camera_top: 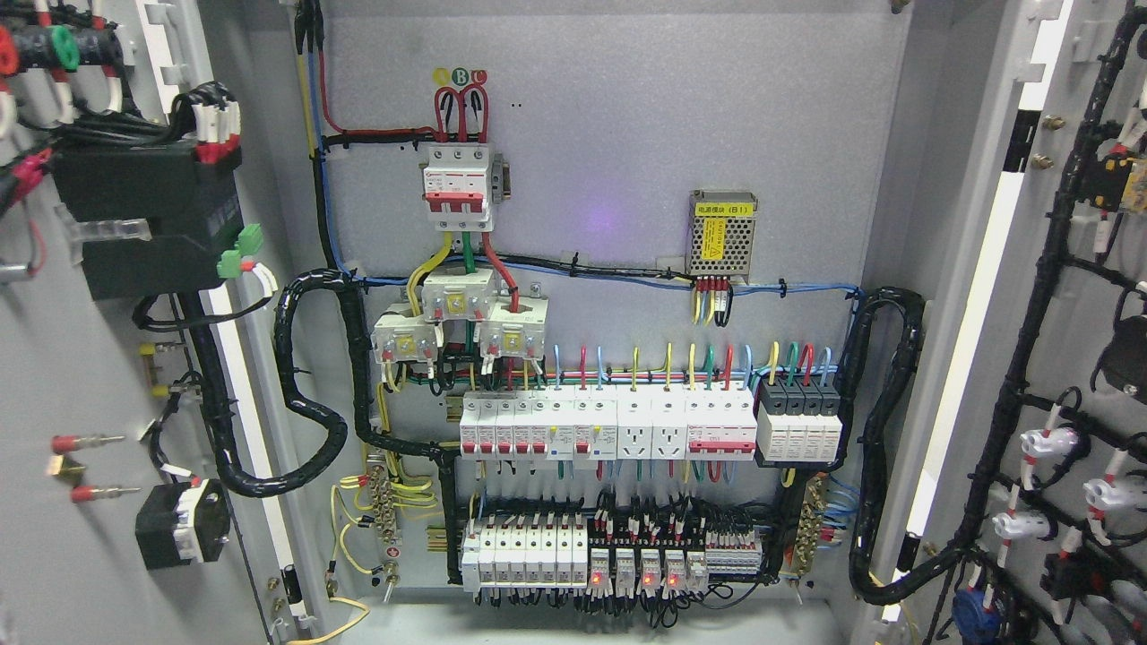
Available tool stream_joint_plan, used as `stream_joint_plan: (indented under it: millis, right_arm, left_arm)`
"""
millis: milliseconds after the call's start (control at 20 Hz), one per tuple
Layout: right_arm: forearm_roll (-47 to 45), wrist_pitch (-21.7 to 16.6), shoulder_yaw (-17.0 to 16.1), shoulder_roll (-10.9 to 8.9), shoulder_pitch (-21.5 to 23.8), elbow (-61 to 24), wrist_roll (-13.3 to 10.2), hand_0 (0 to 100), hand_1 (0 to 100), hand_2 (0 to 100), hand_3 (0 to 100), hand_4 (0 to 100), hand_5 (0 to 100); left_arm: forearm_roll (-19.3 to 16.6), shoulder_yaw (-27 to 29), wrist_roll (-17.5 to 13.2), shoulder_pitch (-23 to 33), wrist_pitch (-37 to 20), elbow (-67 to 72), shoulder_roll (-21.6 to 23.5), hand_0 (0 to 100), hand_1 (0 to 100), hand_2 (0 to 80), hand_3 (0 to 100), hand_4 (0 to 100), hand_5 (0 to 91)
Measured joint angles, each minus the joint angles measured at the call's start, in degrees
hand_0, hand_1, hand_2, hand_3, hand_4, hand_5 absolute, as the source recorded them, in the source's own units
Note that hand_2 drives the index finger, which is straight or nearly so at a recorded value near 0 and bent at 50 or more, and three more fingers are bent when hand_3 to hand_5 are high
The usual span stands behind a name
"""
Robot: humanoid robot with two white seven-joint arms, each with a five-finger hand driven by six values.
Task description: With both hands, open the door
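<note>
- Neither robot hand is in view, so its state cannot be told.
- Both doors, left door at nine o'clock and right door at three o'clock, stand swung wide.
- Risk: any further reach could snag the exposed door wiring or the live breakers.

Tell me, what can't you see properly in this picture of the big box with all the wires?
- Robot's hands: none show in the head view.
- Left door and right door: outer parts cut off by the picture's edges.
- Power supply label: print too small to read.
- Breaker markings: too small.

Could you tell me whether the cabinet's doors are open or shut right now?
Open: the left door and right door are swung wide, showing their wired inner faces and the breaker panel between them.
</note>
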Motion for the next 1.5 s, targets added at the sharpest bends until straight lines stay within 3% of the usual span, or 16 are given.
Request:
stream_joint_plan:
  millis: [851,1502]
  right_arm:
    - [-2.1,-0.5,-5.6,1.0,6.3,0.8,-0.4,0,0,0,0,0,0]
    - [-2.8,-0.4,-8.3,2.94,7.2,3.0,-0.8,0,0,0,0,0,0]
  left_arm:
    - [15.1,17.7,0.4,-10.1,0.0,17.3,15.0,0,0,0.0,0,0,0.0]
    - [17.6,24.1,0.0,-18.4,0.0,30.1,22.6,0,0,0.0,0,0,0.0]
